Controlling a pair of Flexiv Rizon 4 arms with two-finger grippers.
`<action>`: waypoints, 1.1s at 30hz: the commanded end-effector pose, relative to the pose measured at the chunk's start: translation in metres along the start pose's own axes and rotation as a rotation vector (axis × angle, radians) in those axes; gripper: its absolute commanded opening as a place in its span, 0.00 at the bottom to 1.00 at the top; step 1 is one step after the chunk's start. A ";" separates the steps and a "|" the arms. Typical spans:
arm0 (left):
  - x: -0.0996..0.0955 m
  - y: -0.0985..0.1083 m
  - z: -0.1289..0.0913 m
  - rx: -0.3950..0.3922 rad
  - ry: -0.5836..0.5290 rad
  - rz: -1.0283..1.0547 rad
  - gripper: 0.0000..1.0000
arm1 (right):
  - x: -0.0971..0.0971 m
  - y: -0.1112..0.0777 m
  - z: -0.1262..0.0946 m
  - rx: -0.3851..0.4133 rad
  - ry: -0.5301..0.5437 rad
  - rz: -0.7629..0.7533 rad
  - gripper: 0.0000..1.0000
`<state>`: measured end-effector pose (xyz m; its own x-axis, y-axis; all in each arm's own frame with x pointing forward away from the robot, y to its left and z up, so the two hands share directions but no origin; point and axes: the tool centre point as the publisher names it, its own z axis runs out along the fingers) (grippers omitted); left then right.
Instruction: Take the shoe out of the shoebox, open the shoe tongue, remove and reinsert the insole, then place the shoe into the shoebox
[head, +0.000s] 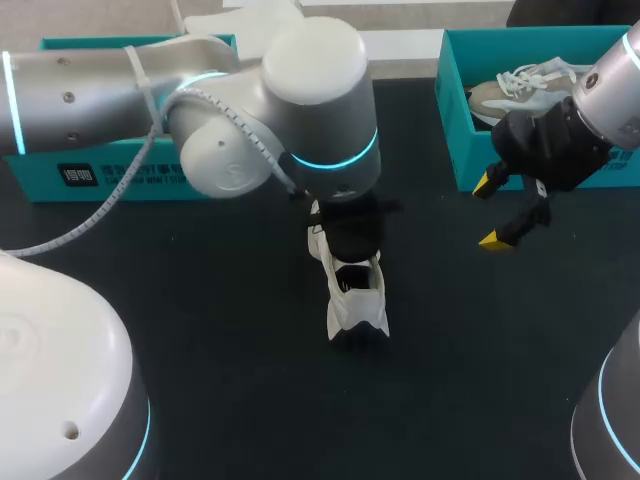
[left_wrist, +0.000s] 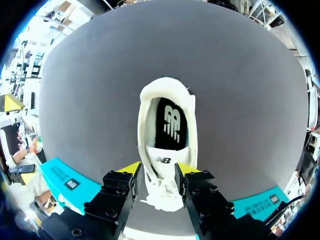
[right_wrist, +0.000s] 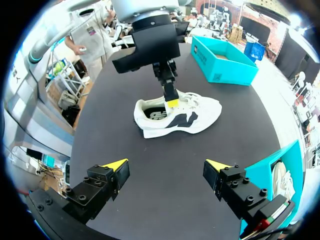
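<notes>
Left gripper (left_wrist: 159, 168) pinches the white shoe (left_wrist: 169, 150) across its tongue; right gripper (right_wrist: 166, 164) hangs spread wide, well apart.

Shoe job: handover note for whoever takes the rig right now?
Left gripper: looks shut on the shoe across its laces; the shoe stands upright on the table.
Right gripper: open, empty, beside the right box, which holds a second shoe.
Left box: at the table's far left.
Done: shoe is out of its box.
Insole: inside the shoe; cannot tell whether it has been out yet.
Left: tongue and insole steps if pending, then shoe into the box.
</notes>
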<state>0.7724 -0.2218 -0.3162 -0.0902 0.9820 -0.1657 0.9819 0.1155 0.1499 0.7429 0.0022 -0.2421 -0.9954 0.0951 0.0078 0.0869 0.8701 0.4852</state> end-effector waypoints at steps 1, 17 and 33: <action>0.008 -0.004 -0.011 -0.002 0.011 0.007 0.40 | 0.000 0.000 0.001 0.003 -0.001 0.001 1.00; 0.012 -0.007 0.032 0.051 0.097 -0.016 0.43 | 0.000 0.000 0.001 0.003 -0.001 0.001 1.00; 0.043 -0.027 -0.043 0.113 0.151 -0.224 1.00 | 0.000 0.000 0.001 0.003 -0.001 0.001 1.00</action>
<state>0.7442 -0.1882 -0.3033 -0.3329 0.9426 -0.0274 0.9417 0.3338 0.0422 0.7429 0.0022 -0.2421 -0.9954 0.0950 0.0078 0.0868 0.8701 0.4851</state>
